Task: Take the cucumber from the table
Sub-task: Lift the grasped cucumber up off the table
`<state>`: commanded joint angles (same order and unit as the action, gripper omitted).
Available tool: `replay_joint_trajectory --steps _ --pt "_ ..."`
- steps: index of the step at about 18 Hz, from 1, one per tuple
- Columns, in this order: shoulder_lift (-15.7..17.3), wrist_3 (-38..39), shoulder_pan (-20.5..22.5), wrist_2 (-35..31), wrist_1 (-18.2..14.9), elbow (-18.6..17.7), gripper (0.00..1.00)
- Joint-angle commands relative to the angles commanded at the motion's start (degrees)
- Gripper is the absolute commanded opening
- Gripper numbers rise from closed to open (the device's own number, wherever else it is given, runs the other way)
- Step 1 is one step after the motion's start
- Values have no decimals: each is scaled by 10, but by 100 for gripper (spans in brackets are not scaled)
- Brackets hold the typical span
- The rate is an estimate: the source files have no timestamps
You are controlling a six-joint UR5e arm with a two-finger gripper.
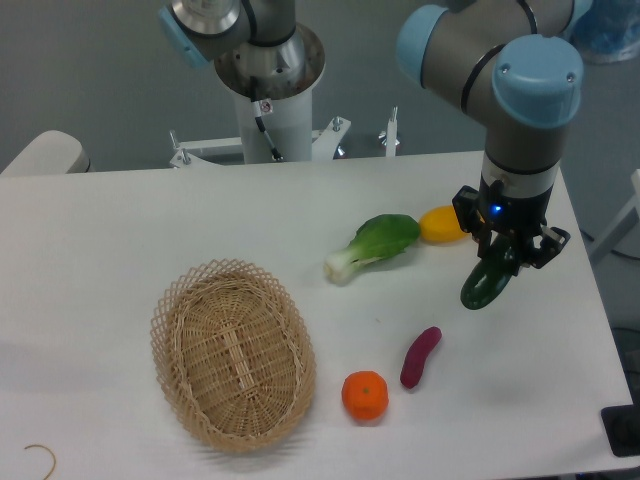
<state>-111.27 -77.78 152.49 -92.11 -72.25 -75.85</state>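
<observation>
The dark green cucumber [485, 284] hangs tilted in my gripper [507, 252] at the right side of the white table [120, 230]. The jaws are shut on its upper end, which is hidden between them. Its lower end points down and left, and it is lifted well above the tabletop.
A yellow fruit [441, 224] and a leafy bok choy [374, 245] lie just left of the gripper. A purple curved vegetable [420, 356] and an orange [365, 395] lie nearer the front. A wicker basket [233, 352] stands at the front left.
</observation>
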Motion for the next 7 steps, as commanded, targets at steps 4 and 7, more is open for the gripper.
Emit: replay_joint_trajectory --steps 4,7 --pt "0 1 1 2 1 1 53" --pt "-1 2 0 14 2 1 53"
